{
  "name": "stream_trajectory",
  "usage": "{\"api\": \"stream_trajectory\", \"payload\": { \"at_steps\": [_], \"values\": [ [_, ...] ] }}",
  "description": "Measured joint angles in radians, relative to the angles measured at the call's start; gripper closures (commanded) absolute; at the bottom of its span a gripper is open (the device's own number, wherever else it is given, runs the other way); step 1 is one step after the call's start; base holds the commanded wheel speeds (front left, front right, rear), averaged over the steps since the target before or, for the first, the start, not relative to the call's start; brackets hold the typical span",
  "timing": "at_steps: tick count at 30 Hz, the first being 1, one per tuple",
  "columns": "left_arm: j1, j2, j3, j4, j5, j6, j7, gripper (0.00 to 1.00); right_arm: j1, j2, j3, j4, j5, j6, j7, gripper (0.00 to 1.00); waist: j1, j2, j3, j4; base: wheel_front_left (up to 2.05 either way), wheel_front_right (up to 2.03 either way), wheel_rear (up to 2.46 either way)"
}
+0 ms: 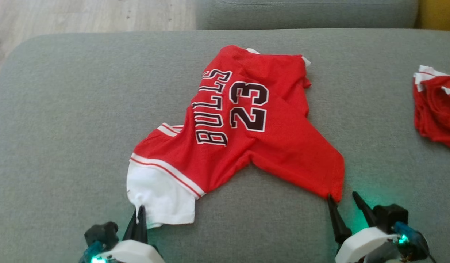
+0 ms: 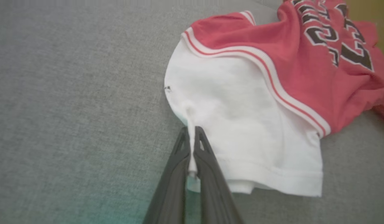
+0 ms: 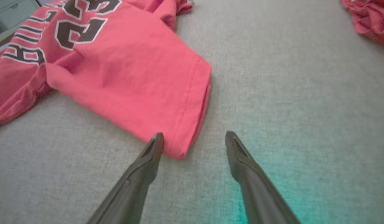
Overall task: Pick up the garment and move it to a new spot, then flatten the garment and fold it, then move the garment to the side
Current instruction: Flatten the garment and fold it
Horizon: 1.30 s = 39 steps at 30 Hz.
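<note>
A wide grey upholstered cushion (image 1: pixel 64 128) takes up most of the head view, with a second grey cushion (image 1: pixel 305 14) behind it, pale wooden floor (image 1: pixel 82 14) at the upper left and a patch of yellow (image 1: pixel 438 14) in the upper right corner

A red Bulls jersey (image 1: pixel 246 146) numbered 23 lies on the middle of the cushion, rumpled rather than flat. Its lettering and number run sideways, and its body is bent into a shallow arch with two ends reaching toward the robot. The left end finishes in a white sleeve (image 1: pixel 162 193) set off from the red by a white and red striped band. The right end is a folded red panel ending in a stitched hem (image 3: pixel 192 102). Well apart from the jersey, at the right edge of the cushion, sits a second crumpled red garment (image 1: pixel 436 109) with white trim

The left gripper (image 1: pixel 140 215) is at the lower left, its two dark fingers pressed together on a pinch of the white sleeve's near edge. In the left wrist view a thin ridge of white cloth runs up between the fingers. The right gripper (image 1: pixel 342 195) is at the lower right with its fingers spread apart and resting low on the cushion. The corner of the red hem lies between them, touching the inner finger, and nothing is gripped
</note>
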Motion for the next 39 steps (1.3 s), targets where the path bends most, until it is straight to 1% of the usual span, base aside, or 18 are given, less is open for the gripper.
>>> {"api": "stream_trajectory", "payload": {
  "at_steps": [7,8,9,10,11,12,18,21,23,26,30,35,39],
  "values": [
    [0.0,0.007,-0.002,-0.085,0.013,0.013,-0.023,1.0,-0.036,0.0,0.019,0.074,-0.008,0.0,0.004,0.0,0.0,0.0,-0.007,0.032,0.0,0.0,0.0],
    [0.0,0.008,-0.002,-0.094,0.013,0.014,-0.03,1.0,-0.044,0.0,0.022,0.083,-0.008,0.0,0.003,0.04,0.0,0.0,-0.008,0.035,0.0,0.0,0.0],
    [0.0,0.009,-0.002,-0.104,0.013,0.016,-0.031,1.0,-0.051,0.0,0.026,0.094,-0.008,0.0,0.003,0.32,-0.0001,0.0,-0.01,0.037,0.0,0.0,0.0],
    [0.001,0.01,-0.002,-0.114,0.013,0.017,-0.031,1.0,-0.057,0.0,0.03,0.105,-0.008,0.0,0.003,0.57,-0.0001,0.0,-0.011,0.039,0.0,0.0,0.0],
    [0.002,0.011,-0.002,-0.123,0.013,0.017,-0.031,1.0,-0.062,0.0,0.032,0.112,-0.008,0.0,0.003,0.77,-0.0001,0.0,-0.013,0.04,0.0,0.0,0.0],
    [0.003,0.013,-0.002,-0.132,0.013,0.017,-0.031,1.0,-0.066,0.0,0.033,0.119,-0.008,0.0,0.003,1.0,-0.0001,0.0,-0.015,0.041,0.0,0.0,0.0],
    [0.004,0.036,0.0,-0.191,0.028,0.014,-0.049,1.0,-0.085,0.0,0.037,0.123,0.017,0.0,-0.047,1.0,-0.0001,0.0,-0.028,0.034,0.0,0.0,0.0],
    [-0.011,0.038,0.017,-0.244,0.014,-0.002,-0.052,1.0,-0.104,0.0,0.011,0.077,0.011,0.0,-0.081,1.0,-0.0001,0.0,-0.043,0.024,0.0,0.0,0.0],
    [-0.037,0.044,0.035,-0.298,-0.008,-0.01,-0.051,1.0,-0.124,0.0,-0.012,0.026,0.011,0.0,-0.093,1.0,-0.0001,0.0,-0.056,0.018,0.0,0.0,0.0],
    [-0.092,0.077,0.063,-0.394,-0.006,-0.01,-0.038,1.0,-0.147,0.0,-0.046,-0.07,0.002,0.0,-0.095,1.0,-0.0001,0.0,-0.081,0.009,0.0,0.0,0.0],
    [-0.172,0.134,0.09,-0.537,0.01,-0.009,0.01,1.0,-0.148,0.0,-0.1,-0.223,-0.017,0.0,-0.084,1.0,-0.0002,0.0,-0.117,-0.001,0.0,0.0,0.0],
    [-0.312,0.19,0.097,-0.721,0.052,0.001,0.103,1.0,-0.167,0.0,-0.155,-0.457,-0.071,0.0,-0.025,1.0,-0.0003,0.0,-0.148,-0.012,0.0,0.0,0.0],
    [-0.46,0.215,0.101,-0.816,0.067,0.002,0.185,1.0,-0.221,0.0,-0.186,-0.64,-0.107,0.0,0.049,1.0,-0.0002,0.0,-0.148,-0.017,0.0,0.0,0.0]
  ]
}}
